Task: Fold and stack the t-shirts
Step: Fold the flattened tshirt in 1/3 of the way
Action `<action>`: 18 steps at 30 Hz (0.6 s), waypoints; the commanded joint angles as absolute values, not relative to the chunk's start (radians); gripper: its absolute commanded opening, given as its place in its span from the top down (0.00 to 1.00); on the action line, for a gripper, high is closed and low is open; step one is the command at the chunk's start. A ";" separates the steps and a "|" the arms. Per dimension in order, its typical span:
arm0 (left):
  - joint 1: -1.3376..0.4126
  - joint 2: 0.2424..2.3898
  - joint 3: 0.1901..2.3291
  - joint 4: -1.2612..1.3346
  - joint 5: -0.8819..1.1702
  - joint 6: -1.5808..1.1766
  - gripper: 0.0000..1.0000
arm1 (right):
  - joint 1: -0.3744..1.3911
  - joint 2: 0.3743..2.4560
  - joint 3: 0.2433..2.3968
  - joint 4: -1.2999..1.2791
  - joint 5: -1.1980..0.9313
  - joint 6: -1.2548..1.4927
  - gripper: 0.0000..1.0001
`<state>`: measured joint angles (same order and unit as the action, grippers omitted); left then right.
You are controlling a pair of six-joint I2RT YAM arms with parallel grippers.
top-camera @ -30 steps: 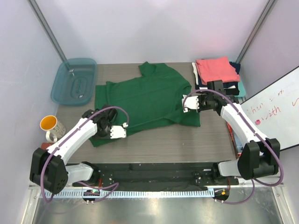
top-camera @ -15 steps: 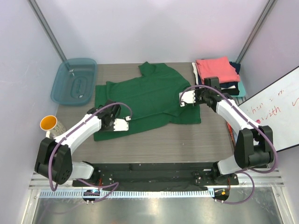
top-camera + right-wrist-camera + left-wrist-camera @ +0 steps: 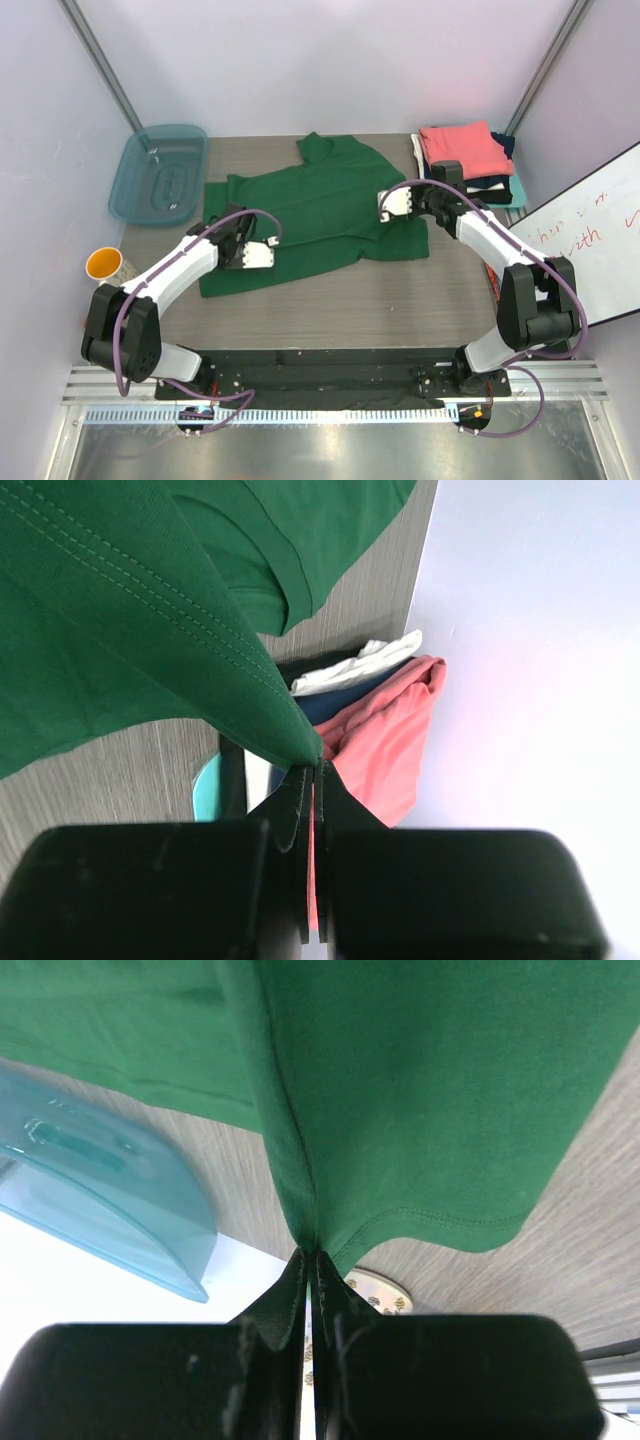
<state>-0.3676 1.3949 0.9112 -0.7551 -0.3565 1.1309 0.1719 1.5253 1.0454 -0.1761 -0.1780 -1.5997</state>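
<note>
Green t-shirt (image 3: 320, 200) on the bench (image 3: 330, 300), its near side rising as I start the fold.
My left fingers (image 3: 258, 256) and right fingers (image 3: 393, 203), each pinching one end of that side, have drawn it away from me; the folded stack (image 3: 462, 150) waits beside.

The left arm (image 3: 170, 282) and right arm (image 3: 492, 242) are formed of white links and black joints. The left gripper (image 3: 266, 256) and right gripper (image 3: 386, 206) are white-bodied, tipped with black fingers (image 3: 272, 1310). A purple cable (image 3: 260, 215) is looped behind each.
</note>
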 commanded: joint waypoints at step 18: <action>-0.357 1.494 0.939 -0.631 -0.462 1.129 0.93 | 0.229 1.612 0.943 0.325 -0.062 -1.592 0.74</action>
